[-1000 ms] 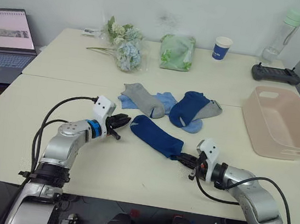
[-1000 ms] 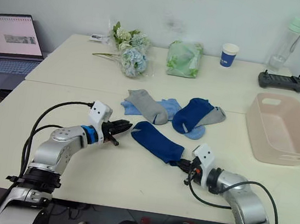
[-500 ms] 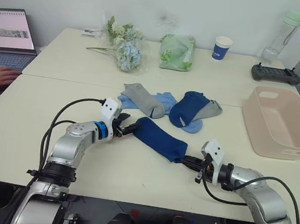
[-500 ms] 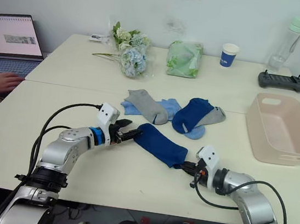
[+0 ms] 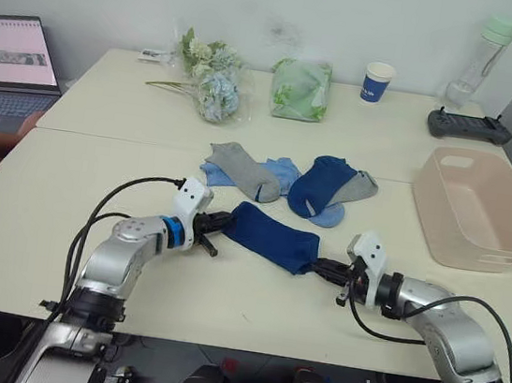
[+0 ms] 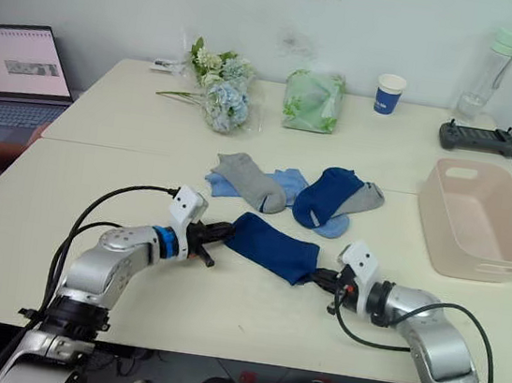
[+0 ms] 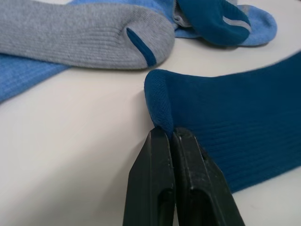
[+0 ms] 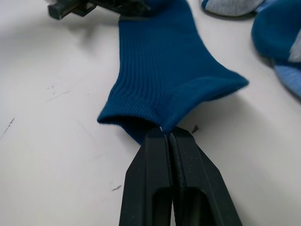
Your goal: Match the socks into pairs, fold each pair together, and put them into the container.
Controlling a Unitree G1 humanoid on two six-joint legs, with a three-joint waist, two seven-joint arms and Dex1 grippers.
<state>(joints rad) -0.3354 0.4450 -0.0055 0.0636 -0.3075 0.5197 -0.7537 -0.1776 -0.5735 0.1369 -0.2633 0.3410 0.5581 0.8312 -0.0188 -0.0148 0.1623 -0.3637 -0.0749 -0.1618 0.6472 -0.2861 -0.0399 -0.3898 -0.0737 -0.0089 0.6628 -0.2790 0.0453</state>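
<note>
a: start on your left. what do you see?

b: your left gripper (image 5: 223,222) is low over the table (image 5: 98,171), its fingers pinched closed on the toe end of the navy sock (image 5: 271,235). the left wrist view shows the toe fold (image 7: 161,106) caught right at the fingertips (image 7: 160,136).

a: and the sock itself?

b: it lies stretched flat between your two grippers at the near middle of the table. its cuff end is clamped in your right gripper (image 5: 320,268), fingers closed tight on the ribbed edge (image 8: 141,113).

a: where are the other socks?

b: just behind it, in a loose heap: a grey sock (image 5: 243,168) lying over a light blue sock (image 5: 282,170), then the second navy sock (image 5: 318,183) over another grey sock (image 5: 361,185) and another light blue sock (image 5: 331,217). none of them touches the held sock.

a: the container?

b: the pink container (image 5: 479,221) sits at the far right of the table, well apart from the socks.

a: anything further back?

b: a laptop (image 5: 10,65) at the far left, flowers (image 5: 207,76), a green bag (image 5: 302,89), a blue cup (image 5: 378,81), a bottle (image 5: 481,59) and a black controller (image 5: 469,126).
</note>
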